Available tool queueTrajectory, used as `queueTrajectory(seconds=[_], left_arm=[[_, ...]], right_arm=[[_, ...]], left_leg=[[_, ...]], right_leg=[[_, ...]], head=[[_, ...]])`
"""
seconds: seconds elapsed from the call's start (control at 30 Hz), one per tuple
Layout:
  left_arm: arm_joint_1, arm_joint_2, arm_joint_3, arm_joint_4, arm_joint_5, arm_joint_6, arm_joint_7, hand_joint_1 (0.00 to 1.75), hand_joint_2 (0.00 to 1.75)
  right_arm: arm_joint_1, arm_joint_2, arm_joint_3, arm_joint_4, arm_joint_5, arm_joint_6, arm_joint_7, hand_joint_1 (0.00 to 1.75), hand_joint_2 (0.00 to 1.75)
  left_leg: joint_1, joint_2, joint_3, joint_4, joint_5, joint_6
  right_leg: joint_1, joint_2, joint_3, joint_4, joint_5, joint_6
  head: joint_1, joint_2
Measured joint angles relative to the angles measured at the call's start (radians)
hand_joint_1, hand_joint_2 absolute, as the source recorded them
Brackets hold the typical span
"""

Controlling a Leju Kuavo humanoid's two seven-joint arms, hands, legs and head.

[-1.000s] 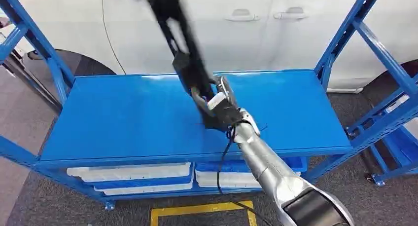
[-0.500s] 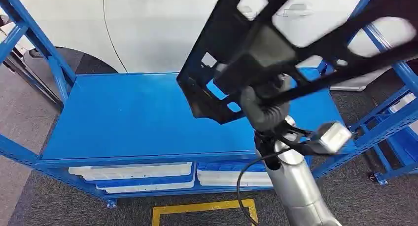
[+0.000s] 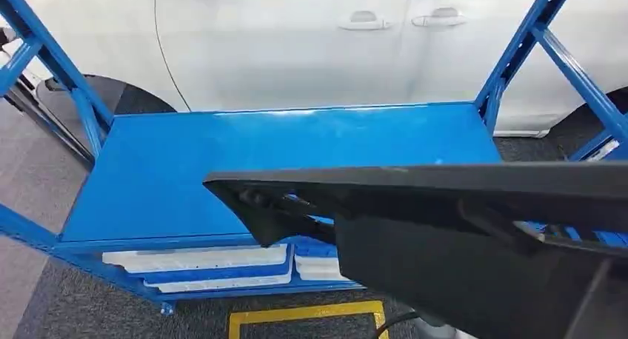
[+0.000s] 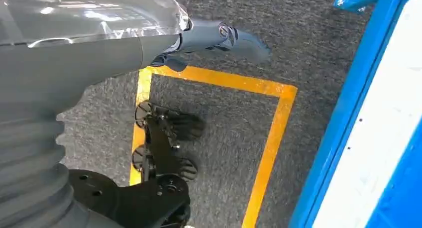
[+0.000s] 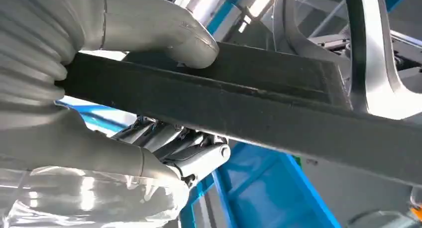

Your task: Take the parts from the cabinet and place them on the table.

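Observation:
A large black plastic part (image 3: 444, 228) hangs flat and very close to the head camera, covering the lower right of that view and hiding my right arm. In the right wrist view my right hand (image 5: 114, 148) grips this part (image 5: 259, 98), with the thumb (image 5: 164, 31) on one face and the fingers (image 5: 184, 151) curled under the other. My left hand (image 4: 199, 39) hangs beside my body over the floor, fingers stretched out and holding nothing. The top of the blue shelf (image 3: 222, 169) is bare.
White trays (image 3: 200, 265) lie on the lower shelf level. Blue uprights (image 3: 518, 50) frame the rack, and a white car (image 3: 296, 43) stands right behind it. A yellow floor marking (image 3: 304, 313) lies in front of the rack on dark carpet.
The black part has swung from standing over the shelf, up and toward the camera, and now lies flat in front of it. The right arm has risen behind the part.

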Motion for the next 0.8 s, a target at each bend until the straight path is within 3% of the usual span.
queueTrajectory(seconds=[0.03, 0.07, 0.1, 0.17, 0.2, 0.23, 0.27, 0.3, 0.37, 0.4, 0.43, 0.53, 0.57, 0.6, 0.63, 0.7, 0.73, 0.77, 0.8], left_arm=[[0.001, 0.0, 0.0, 0.0, 0.0, 0.003, 0.009, 0.0, 1.75], [0.0, -0.001, 0.0, 0.0, 0.0, 0.006, 0.018, 0.0, 1.75], [-0.002, -0.001, 0.0, 0.0, -0.002, 0.007, 0.025, 0.0, 1.75], [-0.002, -0.001, 0.0, 0.0, -0.002, 0.011, 0.029, 0.0, 1.75], [-0.002, 0.0, 0.0, 0.0, -0.002, 0.013, 0.032, 0.0, 1.75], [-0.002, 0.0, 0.0, 0.0, -0.003, 0.014, 0.036, 0.0, 1.75], [-0.002, 0.0, 0.0, 0.0, -0.005, 0.016, 0.038, 0.0, 1.75], [-0.002, 0.0, 0.0, 0.0, -0.008, 0.016, 0.042, 0.0, 1.75], [-0.002, 0.0, 0.0, 0.0, -0.011, 0.015, 0.047, 0.0, 1.75], [-0.002, 0.001, 0.001, 0.0, -0.009, 0.013, 0.047, 0.0, 1.75], [-0.002, 0.002, 0.002, 0.0, -0.006, 0.01, 0.045, 0.0, 1.75], [-0.001, 0.004, 0.004, 0.0, 0.003, 0.002, 0.041, 0.0, 1.75], [0.002, 0.004, 0.005, 0.0, 0.006, 0.002, 0.039, 0.0, 1.75], [0.003, 0.004, 0.008, 0.0, 0.008, 0.001, 0.037, 0.0, 1.75], [0.004, 0.003, 0.008, 0.0, 0.008, 0.0, 0.037, 0.0, 1.75], [0.004, 0.003, 0.008, 0.0, 0.003, -0.002, 0.037, 0.0, 1.75], [0.004, 0.003, 0.008, 0.0, -0.002, -0.002, 0.037, 0.0, 1.75], [0.004, 0.003, 0.008, 0.0, -0.004, -0.002, 0.038, 0.0, 1.75], [0.004, 0.002, 0.008, 0.0, -0.007, -0.002, 0.039, 0.0, 1.75]], right_arm=[[0.0, 0.0, 0.003, -0.001, 0.0, -0.006, 0.001, 1.75, 1.75], [0.002, 0.0, 0.005, -0.002, 0.001, -0.019, 0.002, 1.75, 1.75], [0.002, -0.001, 0.007, -0.005, 0.003, -0.028, 0.002, 1.75, 1.75], [0.003, -0.002, 0.009, -0.005, 0.005, -0.036, 0.002, 1.75, 1.75], [0.005, -0.002, 0.01, -0.005, 0.005, -0.037, 0.002, 1.75, 1.75], [0.007, -0.004, 0.012, -0.005, 0.005, -0.039, 0.002, 1.75, 1.75], [0.009, -0.006, 0.016, -0.004, 0.005, -0.044, 0.002, 1.75, 1.75], [0.009, -0.01, 0.02, -0.002, 0.005, -0.049, 0.002, 1.75, 1.75], [0.006, -0.024, 0.035, 0.007, 0.005, -0.053, 0.002, 1.75, 1.75], [0.002, -0.03, 0.043, 0.012, 0.003, -0.054, 0.003, 1.75, 1.75], [0.0, -0.035, 0.052, 0.019, 0.001, -0.055, 0.003, 1.75, 1.75], [-0.012, -0.048, 0.076, 0.045, -0.003, -0.057, 0.003, 1.75, 1.75], [-0.012, -0.05, 0.082, 0.054, -0.007, -0.054, 0.004, 1.75, 1.75], [-0.017, -0.05, 0.089, 0.067, -0.011, -0.048, 0.003, 1.75, 1.75], [-0.021, -0.052, 0.096, 0.079, -0.015, -0.047, 0.002, 1.75, 1.75], [-0.024, -0.055, 0.103, 0.104, -0.008, -0.049, 0.002, 1.75, 1.75], [-0.024, -0.056, 0.106, 0.117, 0.0, -0.051, 0.003, 1.75, 1.75], [-0.023, -0.059, 0.108, 0.128, 0.008, -0.052, 0.003, 1.75, 1.75], [-0.022, -0.064, 0.109, 0.135, 0.011, -0.052, 0.005, 1.75, 1.75]], left_leg=[[0.004, 0.0, -0.002, -0.006, 0.007, 0.009], [0.01, 0.005, -0.004, -0.014, 0.017, 0.018], [0.009, 0.005, -0.01, -0.017, 0.025, 0.025], [0.009, 0.006, -0.027, -0.016, 0.036, 0.029], [0.009, 0.007, -0.037, -0.016, 0.043, 0.028], [0.009, 0.007, -0.048, -0.015, 0.051, 0.027], [0.009, 0.007, -0.058, -0.014, 0.058, 0.025], [0.01, 0.007, -0.068, -0.012, 0.064, 0.022], [0.011, 0.005, -0.086, -0.008, 0.078, 0.014], [0.01, 0.004, -0.091, -0.006, 0.085, 0.008], [0.008, 0.003, -0.094, -0.007, 0.093, 0.001], [0.01, 0.002, -0.09, -0.024, 0.123, -0.021], [0.012, 0.0, -0.095, -0.025, 0.127, -0.028], [0.015, 0.002, -0.107, -0.006, 0.086, -0.028], [0.014, 0.003, -0.123, 0.047, 0.019, -0.028], [0.015, 0.003, -0.159, 0.196, -0.09, -0.032], [0.014, 0.003, -0.169, 0.265, -0.114, -0.034], [0.014, 0.003, -0.163, 0.299, -0.104, -0.033], [0.013, 0.003, -0.137, 0.291, -0.073, -0.029]], right_leg=[[0.002, 0.001, -0.001, 0.0, 0.004, 0.007], [-0.002, 0.004, -0.006, 0.01, -0.009, 0.011], [-0.002, 0.004, -0.018, 0.039, -0.051, 0.017], [-0.007, 0.004, -0.063, 0.175, -0.154, 0.024], [-0.009, 0.004, -0.087, 0.251, -0.193, 0.027], [-0.011, 0.004, -0.096, 0.298, -0.209, 0.029], [-0.013, 0.004, -0.082, 0.296, -0.197, 0.031], [-0.016, 0.003, -0.048, 0.254, -0.168, 0.032], [-0.019, 0.003, 0.068, 0.081, -0.099, 0.029], [-0.02, 0.004, 0.124, -0.004, -0.11, 0.026], [-0.011, 0.007, 0.13, -0.019, -0.108, 0.022], [-0.003, 0.009, 0.112, -0.018, -0.089, 0.002], [-0.014, 0.005, 0.104, -0.03, -0.072, -0.011], [-0.011, -0.001, 0.094, -0.03, -0.06, -0.021], [-0.01, 0.0, 0.08, -0.029, -0.048, -0.031], [-0.003, -0.001, 0.051, -0.028, -0.026, -0.036], [0.001, -0.002, 0.034, -0.027, -0.015, -0.037], [0.006, -0.002, 0.018, -0.024, -0.004, -0.038], [0.009, -0.003, 0.003, -0.022, 0.006, -0.038]], head=[[0.0, 0.0], [0.0, 0.0], [0.0, 0.0], [0.0, 0.0], [0.0, 0.0], [0.0, 0.0], [0.0, 0.0], [0.0, 0.0], [0.0, 0.0], [0.0, 0.0], [-0.001, 0.0], [0.0, 0.0], [0.0, 0.0], [0.0, 0.0], [0.0, 0.0], [0.0, 0.0], [0.0, 0.0], [0.0, 0.0], [0.0, 0.0]])
